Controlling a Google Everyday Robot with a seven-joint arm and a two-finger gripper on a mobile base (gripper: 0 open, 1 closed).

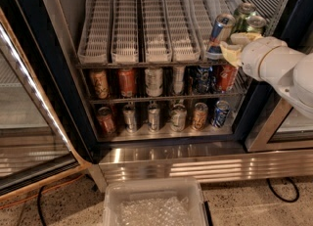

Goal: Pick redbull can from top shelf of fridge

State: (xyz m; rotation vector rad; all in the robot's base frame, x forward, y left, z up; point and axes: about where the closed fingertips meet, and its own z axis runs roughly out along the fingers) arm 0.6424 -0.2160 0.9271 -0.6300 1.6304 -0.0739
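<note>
The redbull can, slim, blue and silver, stands tilted at the front right end of the top shelf, a sloped rack of white slotted lanes in the open fridge. My gripper, on a white arm coming in from the right, is open. Its yellowish fingertips sit right beside the can's right side and lower half. I cannot tell whether they touch it. Two wider green cans stand just behind the gripper.
Two lower wire racks hold rows of several cans. The ribbed steel base runs along the bottom. The glass door stands open at left. A clear plastic bin sits on the floor in front, and a black cable lies at right.
</note>
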